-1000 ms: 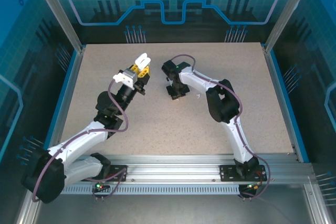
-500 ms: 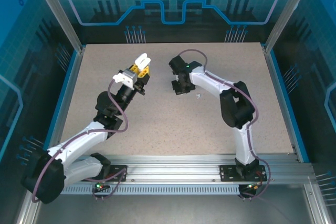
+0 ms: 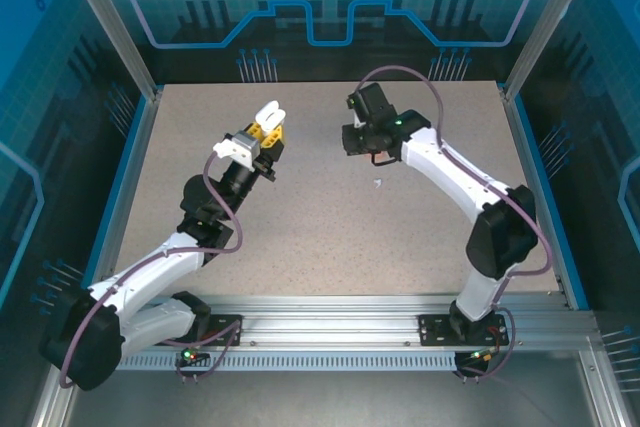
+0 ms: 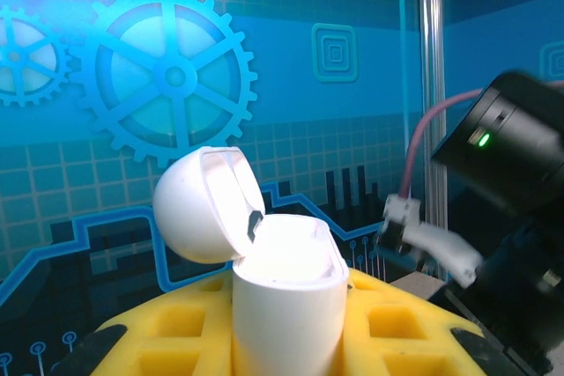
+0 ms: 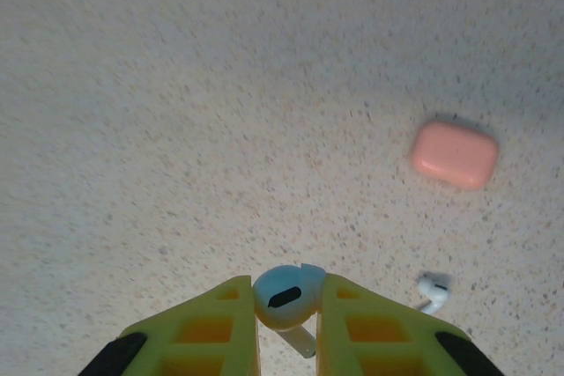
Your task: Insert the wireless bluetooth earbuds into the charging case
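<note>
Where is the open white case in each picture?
Top camera: the white case is above the table, left of middle, held by the left gripper, lid open.
Left wrist camera: bottom centre, between yellow fingers, lid tipped left.
Right wrist camera: faces the table; the right gripper pinches a white earbud.
Shared landmark: the right arm, opposite the case; dark at the left wrist picture's right edge.

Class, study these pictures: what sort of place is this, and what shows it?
Probably a robot lab test cell: a speckled table fenced by metal posts, blue walls printed with gears, and two robot arms bolted to a rail.
</note>
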